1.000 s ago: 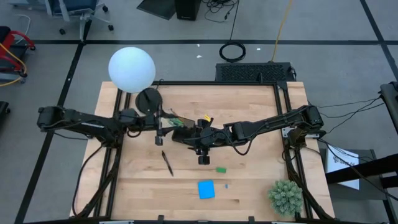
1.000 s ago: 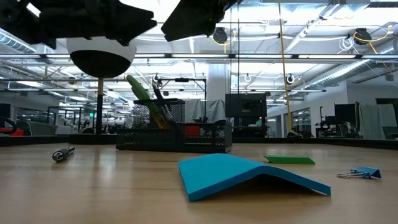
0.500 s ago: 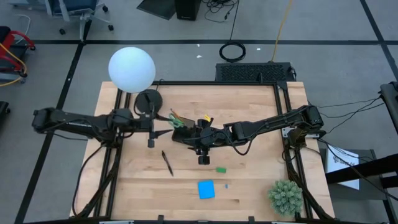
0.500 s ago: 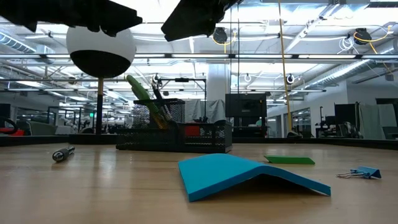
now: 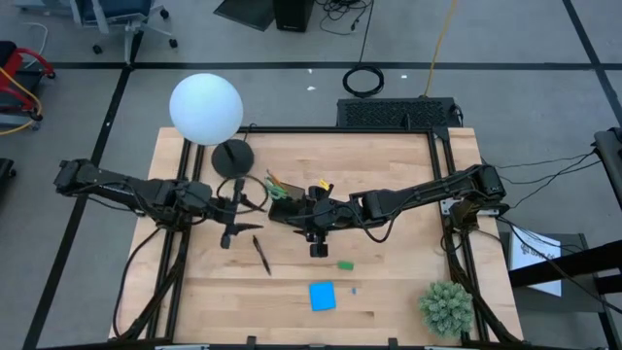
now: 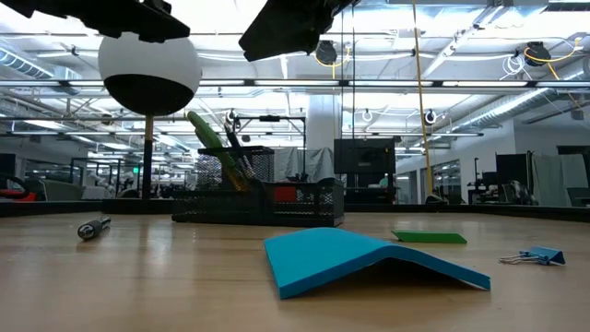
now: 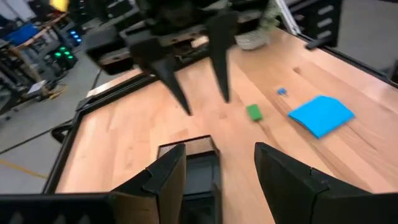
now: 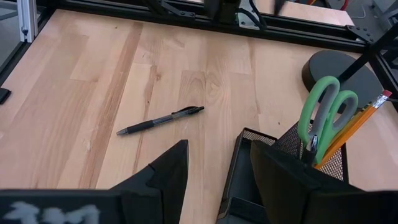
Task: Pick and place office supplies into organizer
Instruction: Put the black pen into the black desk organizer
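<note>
On the wooden table (image 5: 389, 282), the black mesh organizer (image 5: 288, 208) sits near the middle, just right of the round black lamp base (image 5: 232, 157). Its tall compartment holds the green-handled scissors (image 8: 323, 112) and orange and wooden pencils (image 8: 359, 118), standing upright and leaning.

The left gripper (image 5: 229, 233) hangs above the table left of the organizer, fingers (image 7: 163, 183) about half open and holding nothing. One dark pen (image 5: 261, 255) lies loose on the table just near and right of it.

The right gripper (image 5: 318, 248) hovers over the organizer's near edge, fingers (image 8: 168, 171) partly open with nothing between them.

Nearer the front edge lie a small green eraser (image 5: 345, 264), a blue sticky-note pad (image 5: 322, 296) with its cover bowed up, and a small blue binder clip (image 6: 533, 255) just right of the pad. A green potted plant (image 5: 446, 307) stands at the near right corner, and a white globe lamp (image 5: 205, 108) rises over the far left.
</note>
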